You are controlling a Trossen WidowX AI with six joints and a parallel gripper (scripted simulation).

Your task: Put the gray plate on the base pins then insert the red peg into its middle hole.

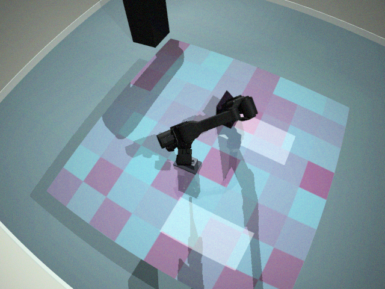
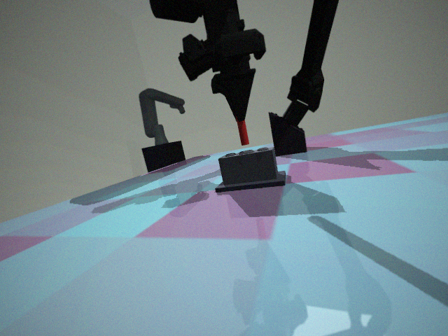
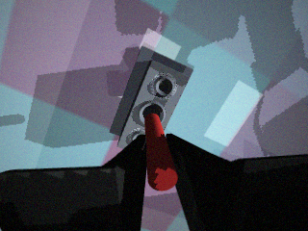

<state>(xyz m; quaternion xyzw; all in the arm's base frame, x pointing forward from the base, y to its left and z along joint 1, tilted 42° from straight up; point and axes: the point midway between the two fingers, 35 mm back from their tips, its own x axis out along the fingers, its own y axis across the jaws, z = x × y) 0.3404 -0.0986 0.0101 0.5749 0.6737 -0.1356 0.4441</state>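
Observation:
The gray plate (image 2: 248,169) (image 3: 174,102) is a thick block with three round openings along its top. It sits flat on the dark base (image 2: 253,187) (image 3: 166,61); the pins cannot be told apart from the openings. My gripper (image 1: 184,163) (image 2: 241,118) (image 3: 155,140) is shut on the red peg (image 2: 243,133) (image 3: 160,156), above the plate. The peg points down, slightly tilted in the exterior view, with its lower end a little above the plate's top. In the wrist view that end overlaps the middle opening. The fingers partly hide the near opening.
The arm's dark mount (image 1: 228,123) (image 2: 287,138) stands close beside the base. A black block (image 1: 147,24) (image 2: 164,156) stands at the mat's far edge, with a gray arm shape (image 2: 147,112) above it in the exterior view. Shadows and bright patches cross the checkered mat (image 1: 105,175) (image 2: 108,274).

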